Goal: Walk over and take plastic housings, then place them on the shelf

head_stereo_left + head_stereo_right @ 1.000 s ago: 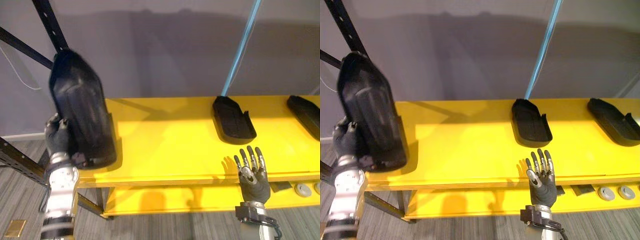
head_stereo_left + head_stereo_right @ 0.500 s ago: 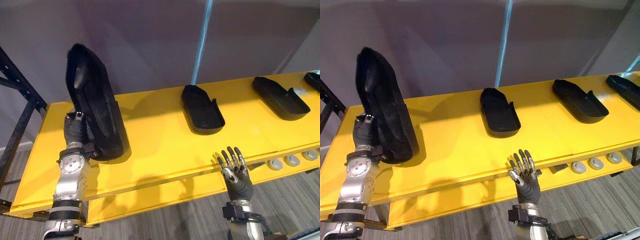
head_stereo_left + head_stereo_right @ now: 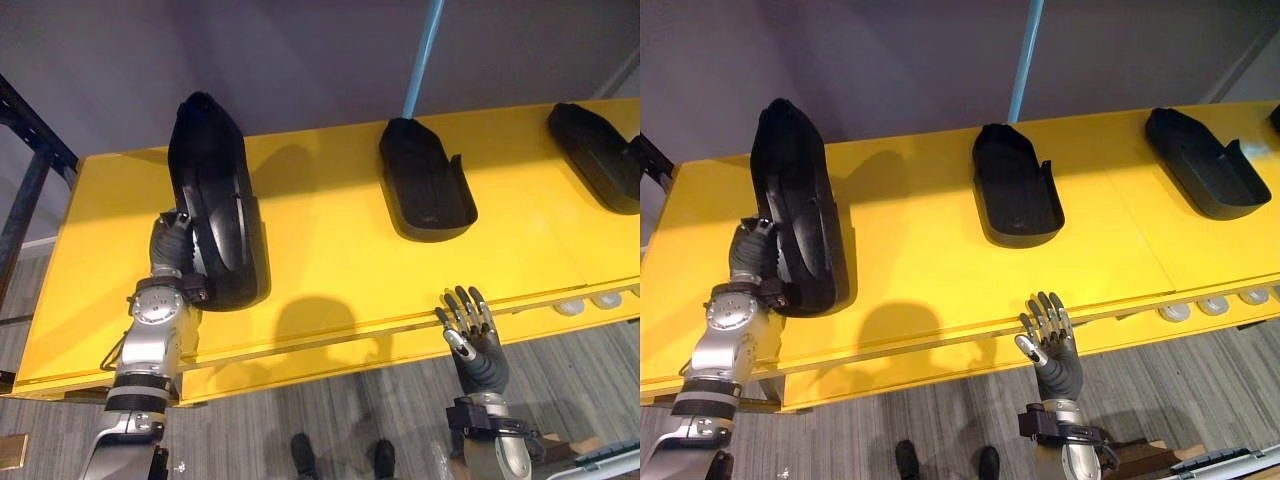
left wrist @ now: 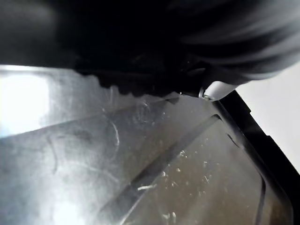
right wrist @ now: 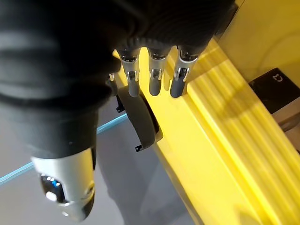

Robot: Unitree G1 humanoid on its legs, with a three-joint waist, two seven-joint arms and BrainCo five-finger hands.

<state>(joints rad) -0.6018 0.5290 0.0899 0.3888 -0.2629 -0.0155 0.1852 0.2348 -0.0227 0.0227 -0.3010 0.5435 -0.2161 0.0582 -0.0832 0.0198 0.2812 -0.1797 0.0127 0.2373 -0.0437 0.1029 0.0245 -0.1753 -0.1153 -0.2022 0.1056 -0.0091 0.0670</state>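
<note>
My head pair looks steeply down from just in front of the yellow shelf (image 3: 330, 250), facing the grey wall (image 3: 300, 60) behind it. Both eyes share nearly the same scene, slid slightly sideways: the black housing (image 3: 215, 215) gripped by my left hand (image 3: 172, 245), the middle housing (image 3: 425, 185), and my right hand (image 3: 478, 350) at the front edge. The left wrist view sits right against the black housing's scratched face. The right wrist view looks along that hand's straight fingers (image 5: 152, 82), very close, sharing the shelf's front edge with the head pair.
</note>
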